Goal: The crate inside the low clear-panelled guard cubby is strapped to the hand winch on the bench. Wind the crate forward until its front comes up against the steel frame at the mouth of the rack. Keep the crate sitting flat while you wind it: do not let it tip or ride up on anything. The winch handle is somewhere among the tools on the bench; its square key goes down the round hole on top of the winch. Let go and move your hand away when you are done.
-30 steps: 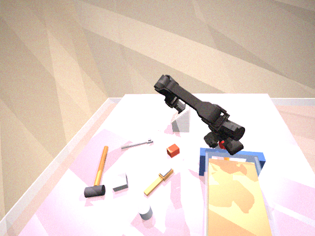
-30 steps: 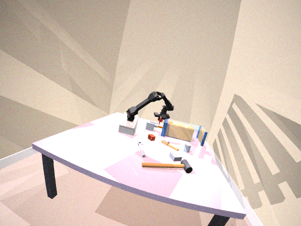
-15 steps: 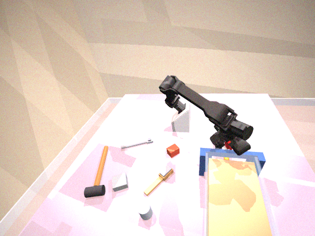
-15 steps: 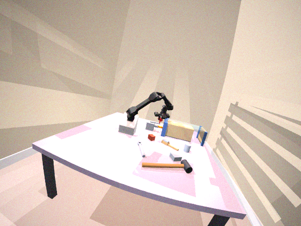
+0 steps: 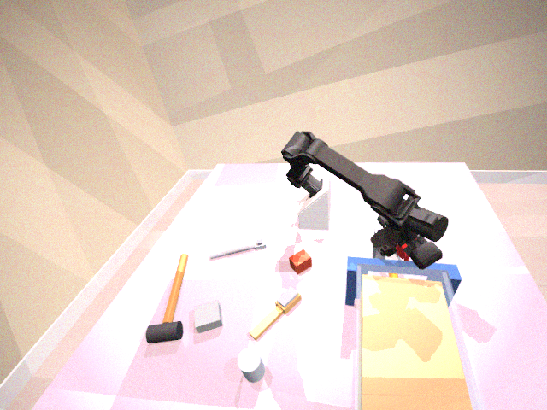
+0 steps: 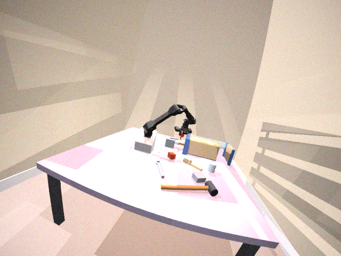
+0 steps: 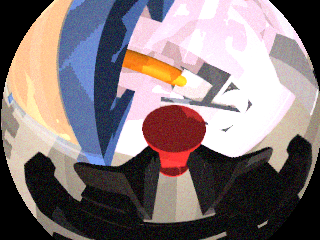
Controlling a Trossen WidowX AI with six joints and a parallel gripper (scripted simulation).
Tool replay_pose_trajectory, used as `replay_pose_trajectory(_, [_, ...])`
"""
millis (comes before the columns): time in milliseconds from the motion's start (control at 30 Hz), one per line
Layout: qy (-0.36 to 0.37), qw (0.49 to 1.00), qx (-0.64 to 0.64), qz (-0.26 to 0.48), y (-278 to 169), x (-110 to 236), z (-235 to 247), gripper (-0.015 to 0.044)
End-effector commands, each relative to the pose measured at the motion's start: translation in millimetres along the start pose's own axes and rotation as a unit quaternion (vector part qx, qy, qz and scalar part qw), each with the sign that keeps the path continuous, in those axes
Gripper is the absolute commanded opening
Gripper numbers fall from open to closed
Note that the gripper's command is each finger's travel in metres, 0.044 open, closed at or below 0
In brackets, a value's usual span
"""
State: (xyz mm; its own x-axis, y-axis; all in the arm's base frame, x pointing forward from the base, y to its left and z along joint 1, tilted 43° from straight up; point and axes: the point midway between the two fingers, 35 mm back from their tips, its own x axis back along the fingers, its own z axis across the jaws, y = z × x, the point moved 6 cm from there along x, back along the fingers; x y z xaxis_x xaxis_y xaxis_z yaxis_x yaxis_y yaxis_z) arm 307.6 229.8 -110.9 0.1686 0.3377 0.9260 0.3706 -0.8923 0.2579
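My gripper is shut on the red knob of the winch handle. It hangs just behind the blue frame at the mouth of the rack. The grey winch stands on the bench below the knob; in the top view my arm hides most of it. An orange strap runs from the winch into the frame. The tan crate lies flat inside the clear-panelled cubby.
On the bench lie a hammer, a grey block, a brush, a red cube, a steel rod and a pale cylinder. A grey wedge stands by my arm's base.
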Motion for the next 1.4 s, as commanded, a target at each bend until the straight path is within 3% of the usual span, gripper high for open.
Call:
replay_pose_trajectory(0, [0.000,1.000,0.005,0.009,-16.5,-9.1,0.7,0.0000])
replay_pose_trajectory(1367, [0.000,1.000,0.006,0.012,-69.7,-31.5,-20.6,0.0000])
